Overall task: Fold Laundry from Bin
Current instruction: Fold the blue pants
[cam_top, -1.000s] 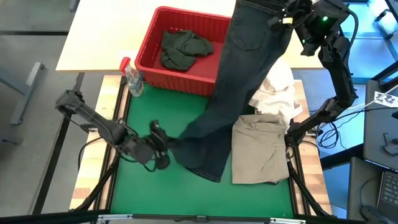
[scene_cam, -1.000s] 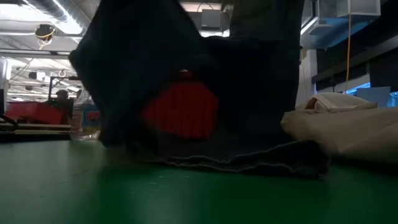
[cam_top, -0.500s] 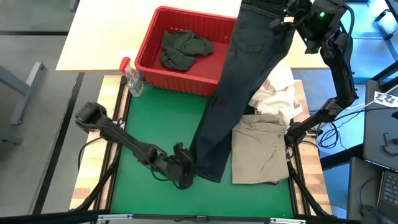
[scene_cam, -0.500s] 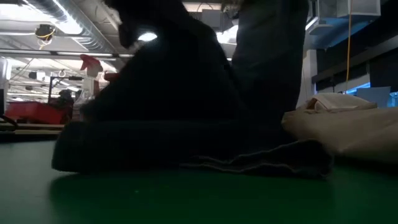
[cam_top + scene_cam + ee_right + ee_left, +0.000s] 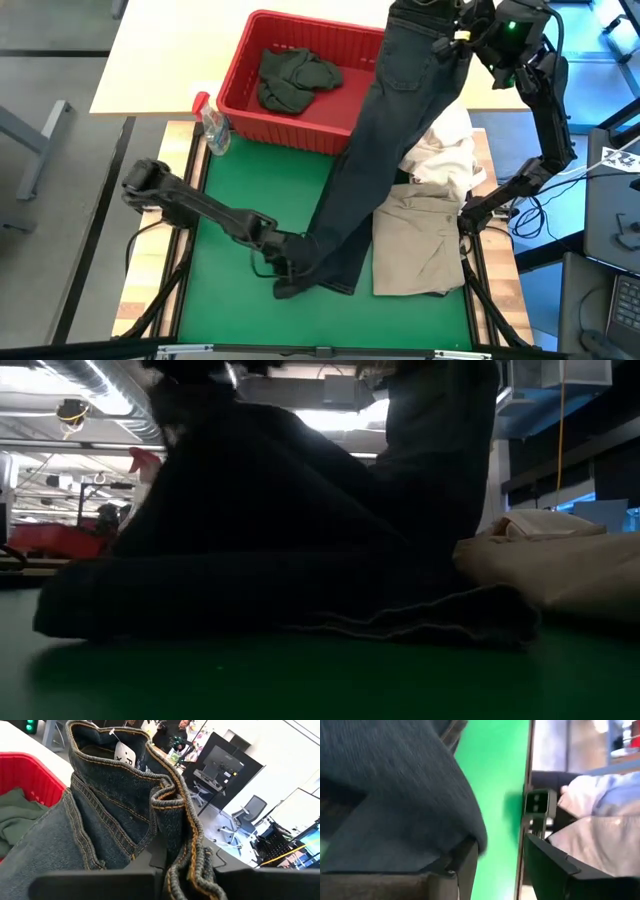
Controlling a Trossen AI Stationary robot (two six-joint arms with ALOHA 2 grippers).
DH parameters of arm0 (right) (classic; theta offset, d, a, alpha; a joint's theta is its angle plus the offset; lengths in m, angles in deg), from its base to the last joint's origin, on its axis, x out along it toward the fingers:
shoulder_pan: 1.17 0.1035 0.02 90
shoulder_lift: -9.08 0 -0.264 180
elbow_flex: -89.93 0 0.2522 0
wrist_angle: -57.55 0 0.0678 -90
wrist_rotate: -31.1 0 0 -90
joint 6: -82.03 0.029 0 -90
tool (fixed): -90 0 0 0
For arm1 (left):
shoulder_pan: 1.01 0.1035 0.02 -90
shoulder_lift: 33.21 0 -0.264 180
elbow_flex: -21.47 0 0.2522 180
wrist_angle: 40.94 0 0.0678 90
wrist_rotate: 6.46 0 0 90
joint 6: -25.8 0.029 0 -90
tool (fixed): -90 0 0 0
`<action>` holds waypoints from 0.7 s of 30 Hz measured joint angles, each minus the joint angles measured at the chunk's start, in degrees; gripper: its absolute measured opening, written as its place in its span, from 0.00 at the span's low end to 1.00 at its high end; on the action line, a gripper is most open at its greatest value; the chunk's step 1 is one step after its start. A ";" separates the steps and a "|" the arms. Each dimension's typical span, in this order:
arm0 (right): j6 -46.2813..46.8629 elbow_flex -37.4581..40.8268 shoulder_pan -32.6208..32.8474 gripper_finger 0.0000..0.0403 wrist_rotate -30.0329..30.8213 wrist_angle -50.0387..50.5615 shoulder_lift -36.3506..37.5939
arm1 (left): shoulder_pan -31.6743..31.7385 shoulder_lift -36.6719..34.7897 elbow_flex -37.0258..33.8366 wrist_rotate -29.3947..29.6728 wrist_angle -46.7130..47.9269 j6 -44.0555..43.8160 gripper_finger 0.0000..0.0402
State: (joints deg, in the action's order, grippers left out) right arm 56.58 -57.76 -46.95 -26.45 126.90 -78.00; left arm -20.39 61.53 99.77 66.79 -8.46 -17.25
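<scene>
Fingers on the right gripper (image 5: pixel 165 870) are pinched tight on the waistband of the jeans (image 5: pixel 385 150), holding them up high past the far right corner of the bin (image 5: pixel 240 85), so the legs hang down and trail across the green mat (image 5: pixel 240 270) to the near side. Over on the left gripper (image 5: pixel 292 272), the wrist view shows the fingers (image 5: pixel 465 865) parted with a clear gap between them, and the hem only lies against one of them, so that end looks let go rather than held. A dark green garment (image 5: pixel 295 78) sits in the bin, a khaki one (image 5: pixel 420 240) lies flat on the right of the mat with a white bundle (image 5: pixel 445 150) just behind it, and a spray bottle (image 5: pixel 212 125) stands by the bin's near left corner. Risk-wise, the hem sits bunched and slightly twisted near the left gripper, so lowering the jeans now would probably set them down creased. The hanging leg also brushes the white bundle and could drag it, or flop over the khaki one, if the right arm swings.
</scene>
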 joint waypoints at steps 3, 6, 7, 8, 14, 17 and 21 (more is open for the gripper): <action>-0.01 0.00 0.07 0.11 -0.67 -0.03 0.36 | -1.42 -5.58 0.02 9.11 9.70 0.09 0.37; -0.01 -0.02 0.05 0.11 -0.67 -0.10 0.41 | -4.50 -9.17 0.04 22.49 16.19 0.06 0.37; -0.02 -0.02 0.04 0.11 -0.66 -0.07 0.41 | -5.97 -9.71 0.04 25.36 17.96 0.04 0.37; -0.03 -0.02 0.04 0.11 -0.71 -0.02 0.41 | -7.58 -9.95 0.04 27.15 19.08 0.07 0.37; -0.19 -0.02 0.04 0.11 -1.99 0.03 0.47 | -15.80 -7.19 0.04 36.41 19.73 3.52 0.37; -0.22 -0.02 0.04 0.11 -2.53 0.15 0.47 | -17.60 -4.00 0.04 38.94 19.47 4.80 0.37; -0.24 -0.02 0.04 0.11 -2.70 0.29 0.47 | -17.61 0.57 0.04 39.91 18.44 7.06 0.37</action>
State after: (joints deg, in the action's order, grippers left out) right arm 56.34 -57.79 -46.90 -29.15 127.19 -77.52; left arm -38.00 62.10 99.81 106.70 9.98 -10.20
